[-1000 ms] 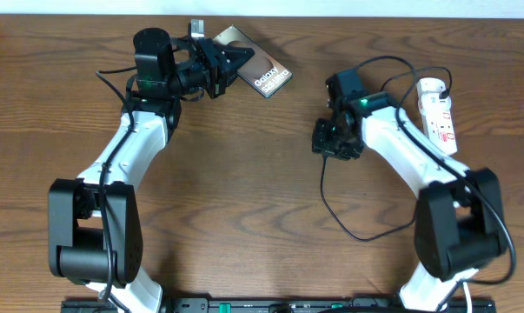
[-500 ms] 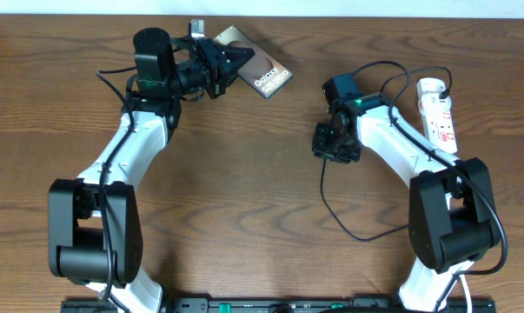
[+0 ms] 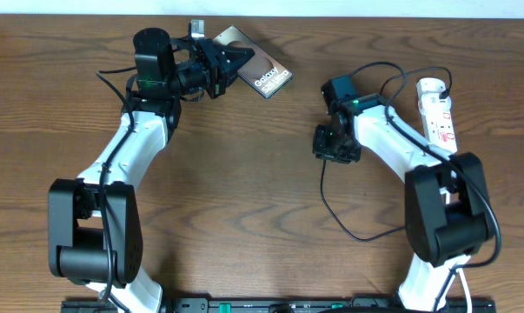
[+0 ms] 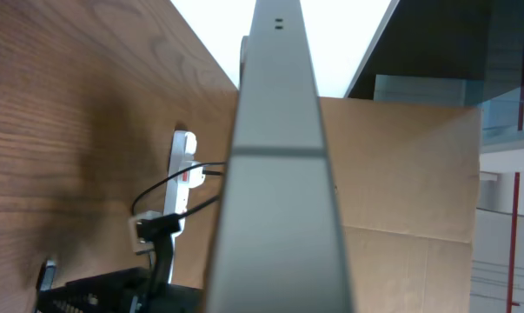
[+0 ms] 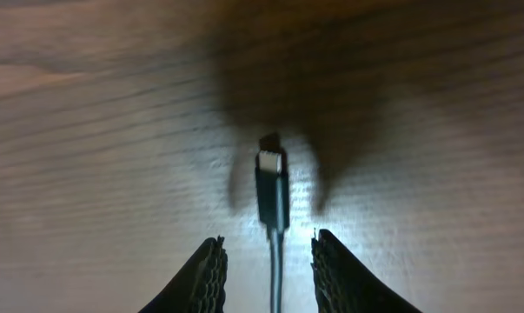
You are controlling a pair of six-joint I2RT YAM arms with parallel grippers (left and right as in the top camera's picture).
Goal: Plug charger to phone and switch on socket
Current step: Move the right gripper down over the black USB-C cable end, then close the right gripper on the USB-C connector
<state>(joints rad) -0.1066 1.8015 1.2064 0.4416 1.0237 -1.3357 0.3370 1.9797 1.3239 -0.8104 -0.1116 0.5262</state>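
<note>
The phone (image 3: 266, 76), dark with white lettering, is held off the table at the back centre, with my left gripper (image 3: 238, 61) shut on its near end. In the left wrist view the phone's grey edge (image 4: 270, 174) fills the middle and hides the fingers. The charger cable (image 3: 331, 204) loops across the table on the right. Its black plug tip (image 5: 271, 169) lies flat on the wood. My right gripper (image 5: 268, 248) stands open straddling the cable just behind the plug, with a gap on each side. The white socket (image 3: 439, 109) lies at the far right.
The socket (image 4: 182, 161) with its red marks shows past the phone in the left wrist view, in front of a cardboard wall (image 4: 401, 174). The cable's slack loop (image 3: 370, 236) lies near my right arm's base.
The right arm's elbow and forearm have swung slightly left while its gripper stays over the plug. The left arm and phone have not moved.
</note>
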